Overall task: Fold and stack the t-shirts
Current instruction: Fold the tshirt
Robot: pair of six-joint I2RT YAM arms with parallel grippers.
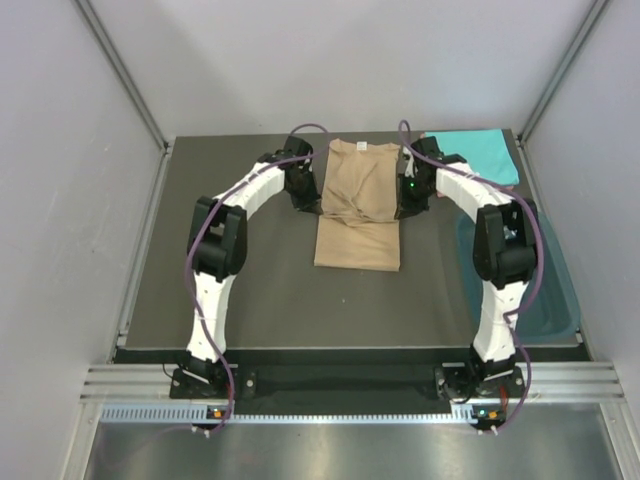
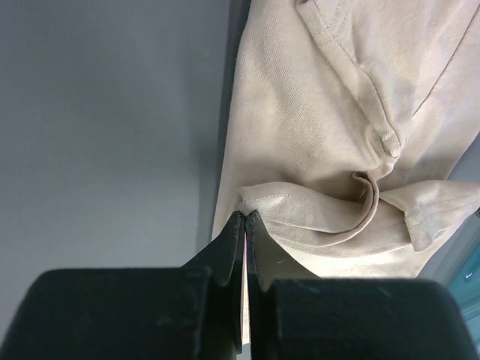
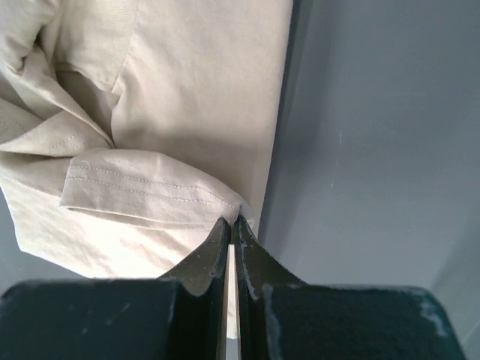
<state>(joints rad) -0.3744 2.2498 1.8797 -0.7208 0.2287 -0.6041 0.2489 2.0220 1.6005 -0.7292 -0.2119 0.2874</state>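
A tan t-shirt (image 1: 358, 205) lies lengthwise in the middle of the dark table, its far half bunched into folds. My left gripper (image 1: 313, 205) is at the shirt's left edge. In the left wrist view that gripper (image 2: 247, 216) is shut on a hemmed fold of the tan cloth (image 2: 315, 112). My right gripper (image 1: 404, 203) is at the shirt's right edge. The right wrist view shows it (image 3: 231, 220) pinching the corner of a stitched hem of the tan cloth (image 3: 187, 90). A turquoise t-shirt (image 1: 480, 155) lies flat at the back right corner. Edges of a salmon-pink cloth show from under it.
A dark teal plastic tub (image 1: 560, 290) stands at the table's right edge, beside the right arm. Grey walls close in the table at the left, right and back. A metal rail (image 1: 330, 385) runs along the near edge between the arm bases.
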